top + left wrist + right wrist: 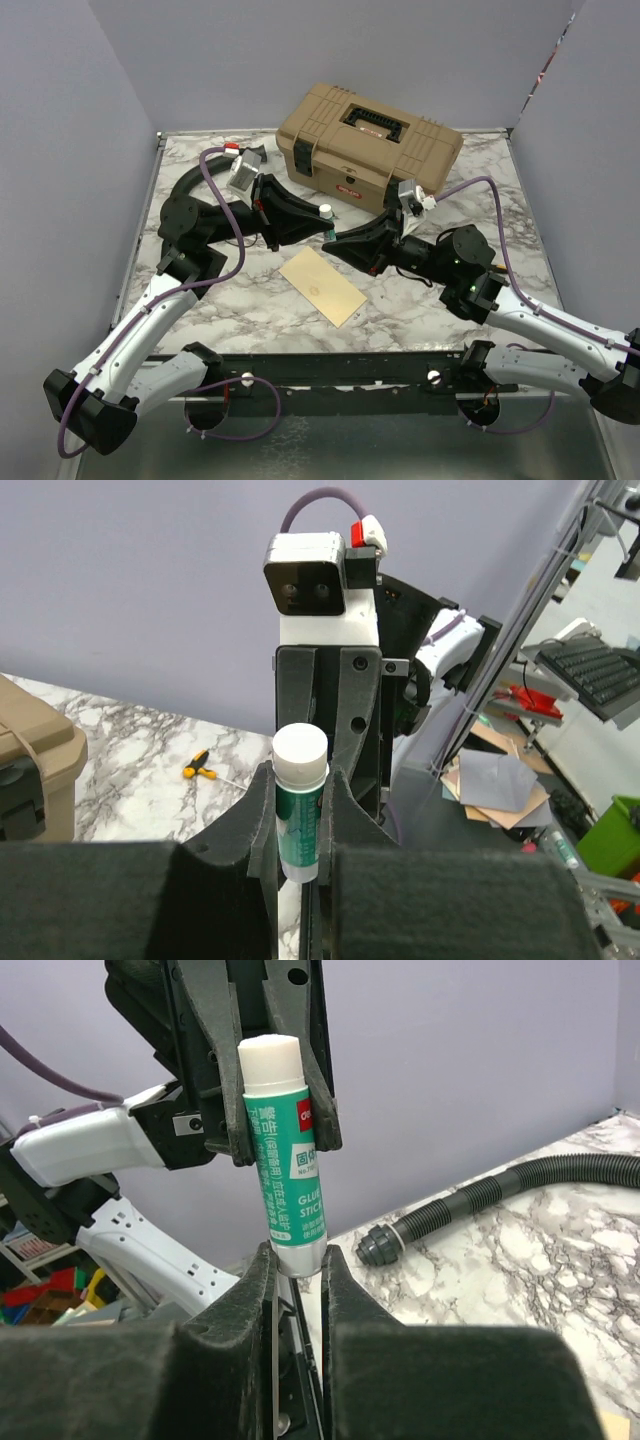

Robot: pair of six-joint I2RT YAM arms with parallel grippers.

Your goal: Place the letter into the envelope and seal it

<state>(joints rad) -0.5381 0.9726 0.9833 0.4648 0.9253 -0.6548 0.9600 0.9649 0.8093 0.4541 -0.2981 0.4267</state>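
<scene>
A pale yellow-tan envelope (322,285) lies flat and skewed on the marble table, in front of both grippers. The letter does not show as a separate sheet. Above the table my left gripper (318,220) and right gripper (336,236) meet tip to tip around a green glue stick (325,211) with a white end. In the left wrist view my left gripper (300,785) is shut on the stick's body (300,825). In the right wrist view my right gripper (297,1260) grips the stick's lower end (290,1175), and the left fingers (225,1110) clamp it higher up.
A tan toolbox (368,135) with a black handle stands at the back of the table. A black corrugated hose (198,178) lies at the back left, also in the right wrist view (520,1190). A small yellow-and-black screwdriver (197,765) lies on the marble.
</scene>
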